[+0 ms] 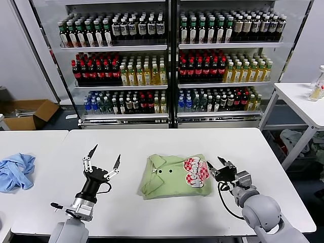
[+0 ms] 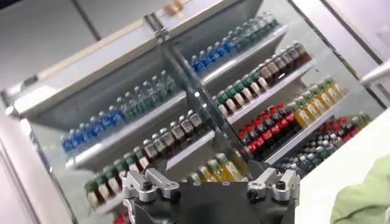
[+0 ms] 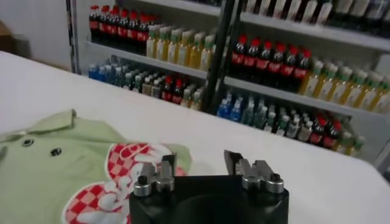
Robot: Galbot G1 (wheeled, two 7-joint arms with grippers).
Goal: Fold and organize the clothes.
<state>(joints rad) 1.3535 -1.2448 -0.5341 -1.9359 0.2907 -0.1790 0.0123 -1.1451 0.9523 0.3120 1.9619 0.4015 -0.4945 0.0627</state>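
The light green polo shirt [image 1: 174,174] lies folded into a compact rectangle in the middle of the white table [image 1: 152,212], collar and buttons up, red-and-white checkered print at its right end. It also shows in the right wrist view [image 3: 67,167]. My right gripper [image 1: 216,164] is open and empty, just right of the shirt's printed end, low over the table. My left gripper [image 1: 104,157] is open and empty, raised with its fingers pointing forward, left of the shirt and clear of it. A corner of the shirt [image 2: 365,198] shows in the left wrist view.
A crumpled light blue garment [image 1: 15,171] lies on the adjoining table at the far left. Behind the table stand glass-fronted shelves of bottles [image 1: 167,61]. A second white table [image 1: 304,101] stands at the right. A cardboard box [image 1: 28,114] sits on the floor at the left.
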